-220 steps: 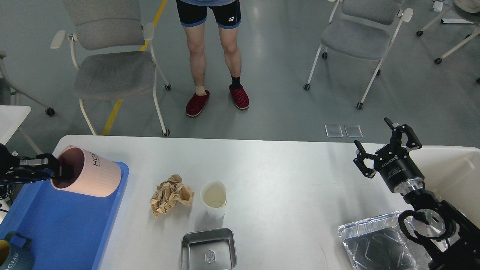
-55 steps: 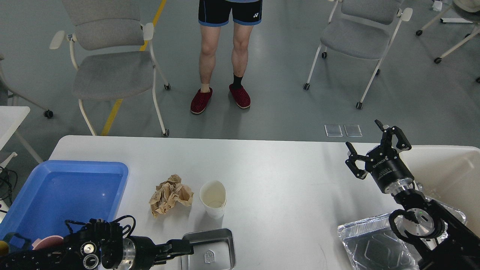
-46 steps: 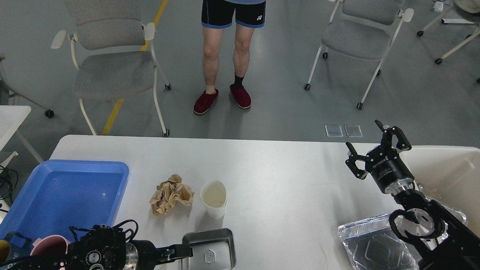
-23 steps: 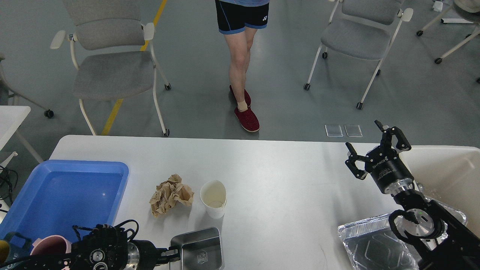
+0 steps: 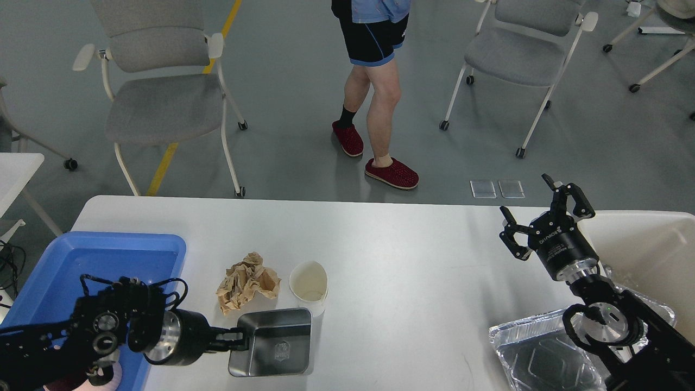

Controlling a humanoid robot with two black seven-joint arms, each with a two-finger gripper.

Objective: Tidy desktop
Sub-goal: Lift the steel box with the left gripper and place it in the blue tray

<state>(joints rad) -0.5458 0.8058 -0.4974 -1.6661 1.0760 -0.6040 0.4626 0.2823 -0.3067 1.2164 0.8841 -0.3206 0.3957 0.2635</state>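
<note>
Black arms, looped cables, silver wrist collars, white lettering.

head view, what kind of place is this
Probably a robot lab or office workspace: grey wheeled office chairs on a smooth grey floor with a yellow line, and a large white tabletop set with test clutter.

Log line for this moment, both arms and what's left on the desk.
left gripper: shut on steel tray, lifted | right gripper: open, empty | desktop: crumpled paper, paper cup, foil pan
</note>
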